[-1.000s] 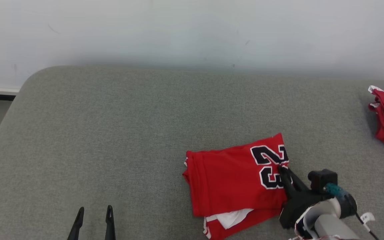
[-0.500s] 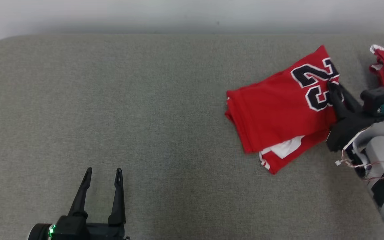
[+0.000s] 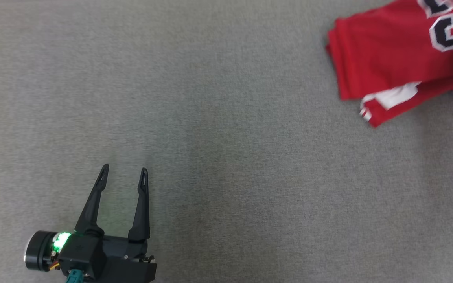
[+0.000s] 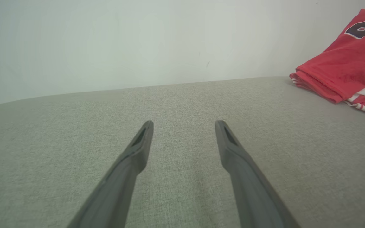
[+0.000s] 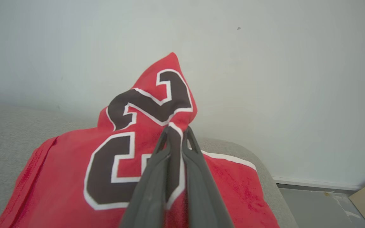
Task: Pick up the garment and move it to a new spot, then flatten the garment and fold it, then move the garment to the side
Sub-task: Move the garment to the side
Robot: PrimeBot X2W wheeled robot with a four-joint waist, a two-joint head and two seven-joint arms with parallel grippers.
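Grey upholstery [image 3: 226,137], pale wall [image 4: 106,41] behind garment [image 3: 391,59]

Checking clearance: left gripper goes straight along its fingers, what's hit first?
Looks free: left gripper points over bare grey cushion toward the pale wall, likely the first contact. The red garment lies off to its right. Height above cushion unclear.

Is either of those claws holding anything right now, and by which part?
The right gripper is pinched shut on the folded red jersey, gripping its edge beside the printed number. The left gripper is open, holding nothing.
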